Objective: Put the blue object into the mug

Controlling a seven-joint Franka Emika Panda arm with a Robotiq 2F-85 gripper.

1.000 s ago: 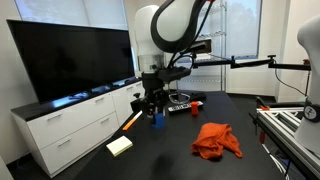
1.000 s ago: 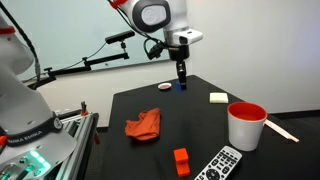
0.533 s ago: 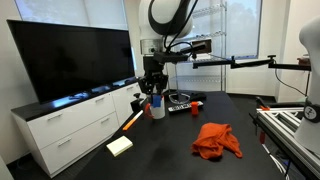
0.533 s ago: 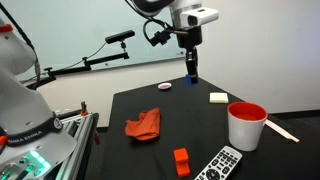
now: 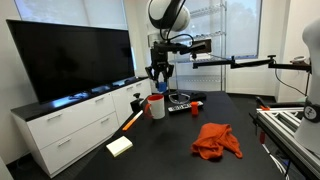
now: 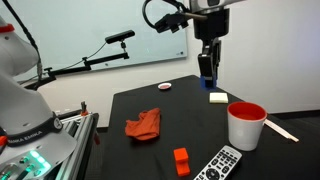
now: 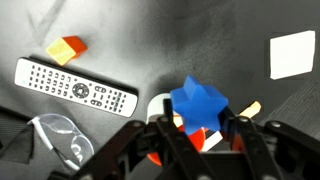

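Note:
My gripper [image 5: 160, 72] is shut on the blue object [image 7: 197, 103], a knobbly star-like block, and holds it high above the black table. In an exterior view the blue object [image 6: 206, 68] hangs up and to the left of the mug [image 6: 246, 125], a white mug with a red rim. In an exterior view the mug [image 5: 157, 106] stands right below the gripper. In the wrist view the mug's white side [image 7: 160, 104] and red inside show just under the block, between my fingers [image 7: 197, 122].
An orange cloth [image 6: 144, 124] lies mid-table. A remote [image 6: 222, 163] and a small orange block [image 6: 181, 160] lie near the table's edge. A white block [image 6: 218, 97] and a wooden stick [image 6: 280, 128] lie near the mug. A small red item [image 6: 165, 87] sits at the far edge.
My gripper rose from the table with the blue object in it and moved across towards the mug. It now hangs above the mug.

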